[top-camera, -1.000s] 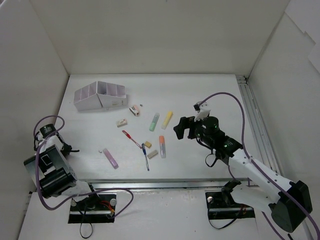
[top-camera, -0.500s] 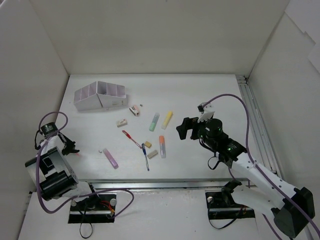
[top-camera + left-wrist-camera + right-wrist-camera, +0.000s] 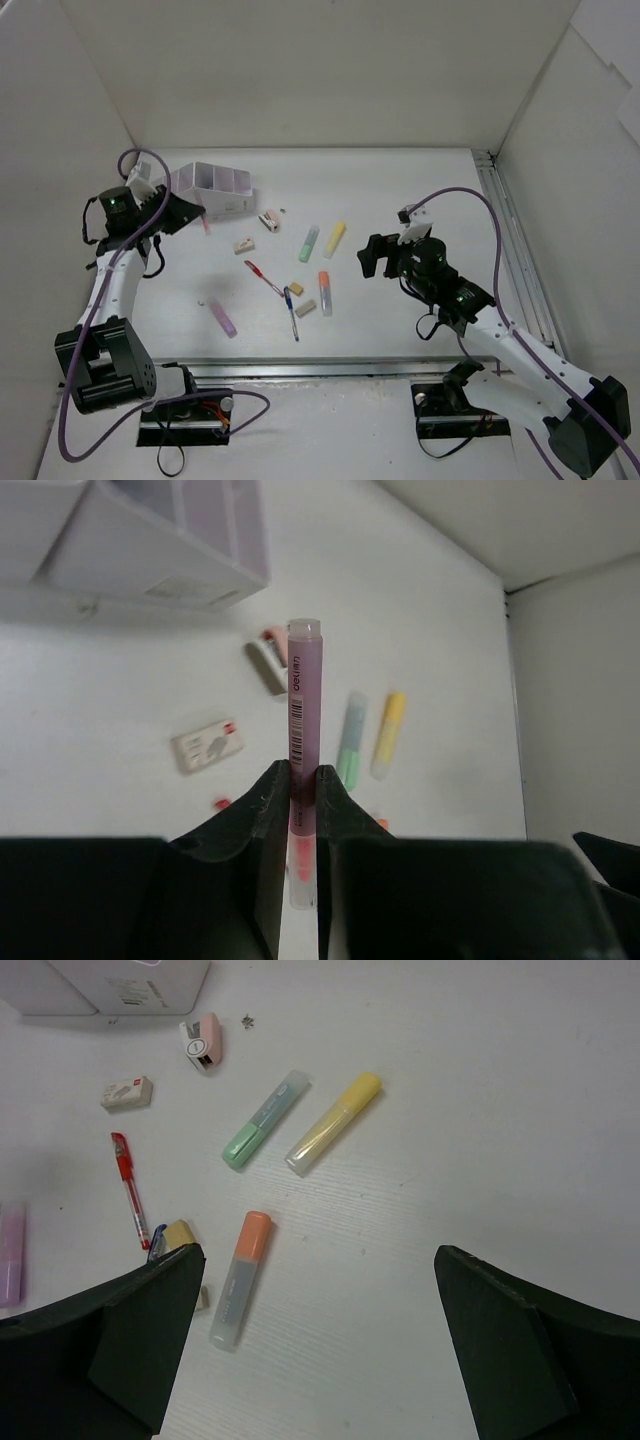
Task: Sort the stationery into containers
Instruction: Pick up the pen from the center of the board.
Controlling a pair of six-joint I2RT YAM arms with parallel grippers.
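My left gripper [image 3: 192,214] is shut on a pink-purple marker [image 3: 304,695], held above the table at the front of the white organizer box [image 3: 200,190]. The marker sticks out past the fingertips [image 3: 205,224]. My right gripper [image 3: 372,255] is open and empty, hovering right of the loose items. On the table lie a green marker [image 3: 309,243], a yellow marker [image 3: 334,239], an orange marker [image 3: 325,292], a red pen [image 3: 263,277], a blue pen [image 3: 291,312], another pink marker [image 3: 222,318], a pink-white sharpener [image 3: 268,220] and small erasers [image 3: 243,245].
White walls close in the table at the back and both sides. A metal rail [image 3: 510,250] runs along the right edge. Two tan eraser blocks [image 3: 296,288] lie by the pens. A tiny white bit [image 3: 201,300] lies near the pink marker.
My left arm has swung from the near-left edge up to the organizer's front and now holds a pink-purple marker. My right arm has barely moved.
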